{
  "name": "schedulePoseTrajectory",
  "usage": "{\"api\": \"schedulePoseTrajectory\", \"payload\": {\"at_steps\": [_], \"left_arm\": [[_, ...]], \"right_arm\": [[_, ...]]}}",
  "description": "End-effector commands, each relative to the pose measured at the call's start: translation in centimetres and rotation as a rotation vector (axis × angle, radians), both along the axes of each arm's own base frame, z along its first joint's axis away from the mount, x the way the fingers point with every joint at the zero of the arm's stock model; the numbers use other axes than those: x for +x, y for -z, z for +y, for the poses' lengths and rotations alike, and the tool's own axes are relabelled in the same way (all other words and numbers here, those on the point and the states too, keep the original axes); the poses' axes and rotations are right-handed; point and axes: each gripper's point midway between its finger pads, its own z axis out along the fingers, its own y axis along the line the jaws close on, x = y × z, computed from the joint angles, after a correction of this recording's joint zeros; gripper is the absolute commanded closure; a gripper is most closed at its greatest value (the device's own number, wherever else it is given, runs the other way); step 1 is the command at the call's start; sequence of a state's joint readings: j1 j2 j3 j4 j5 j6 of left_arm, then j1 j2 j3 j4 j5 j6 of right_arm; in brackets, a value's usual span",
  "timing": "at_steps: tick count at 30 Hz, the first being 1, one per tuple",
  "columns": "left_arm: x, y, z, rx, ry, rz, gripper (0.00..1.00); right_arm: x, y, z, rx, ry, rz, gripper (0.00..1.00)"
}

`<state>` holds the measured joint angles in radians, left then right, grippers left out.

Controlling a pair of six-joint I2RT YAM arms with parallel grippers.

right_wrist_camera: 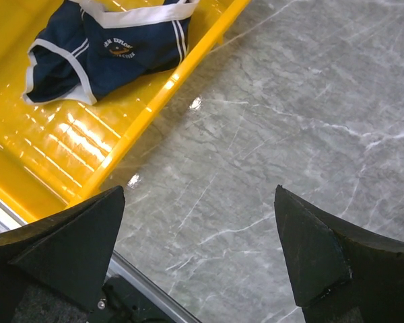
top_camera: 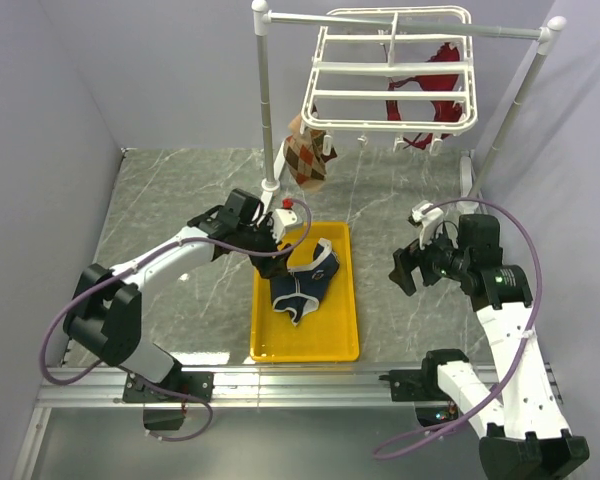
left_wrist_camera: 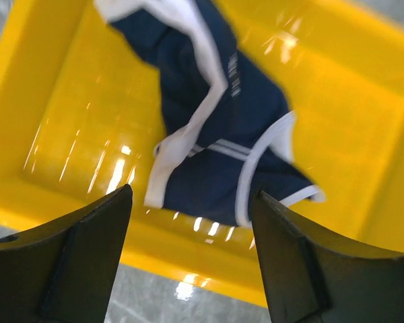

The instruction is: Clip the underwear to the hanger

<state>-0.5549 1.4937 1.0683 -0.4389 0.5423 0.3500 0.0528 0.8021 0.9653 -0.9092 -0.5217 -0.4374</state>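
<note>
Lowering the left claw [left_wrist_camera: 190, 202], its fingers spread wide, should end in a pinch on one white-trimmed edge of the underwear [left_wrist_camera: 215, 114], not the bunched middle. The briefs lie crumpled in the yellow tray [left_wrist_camera: 47, 121], just ahead of and below this claw. Their long axis runs away from it, slanting leftward. The right claw [right_wrist_camera: 198, 195], also spread, hangs over the worktop [right_wrist_camera: 289, 121].

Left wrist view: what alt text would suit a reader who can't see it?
Navy underwear with white trim lies crumpled in a yellow tray, slightly blurred. The left gripper hangs open in the foreground, dark against the tray's edge.
</note>
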Motion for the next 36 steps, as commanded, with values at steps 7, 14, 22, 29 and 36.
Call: {"api": "schedulePoseTrajectory", "payload": {"at_steps": [7, 14, 22, 29, 36], "left_arm": [[2.3, 2.9, 2.6, 0.22, -0.02, -0.072, 0.39], [1.3, 5.4, 2.6, 0.36, 0.049, -0.053, 0.41], [0.6, 8.2, 2.1, 0.413, 0.069, 0.029, 0.47], [1.9, 8.5, 2.0, 0.448, 0.021, 0.009, 0.65], [2.0, 4.2, 0.2, 0.325, 0.011, -0.074, 1.0]], "right_arm": [[1.1, -0.3, 1.5, 0.022, -0.074, -0.013, 0.05], [2.5, 0.6, 2.1, 0.035, -0.074, 0.005, 0.11], [2.9, 1.1, 2.2, 0.059, -0.047, -0.01, 0.13], [3.2, 0.4, 2.4, 0.09, -0.027, -0.044, 0.14], [5.0, -2.4, 3.1, 0.184, 0.017, -0.158, 0.16]]}}
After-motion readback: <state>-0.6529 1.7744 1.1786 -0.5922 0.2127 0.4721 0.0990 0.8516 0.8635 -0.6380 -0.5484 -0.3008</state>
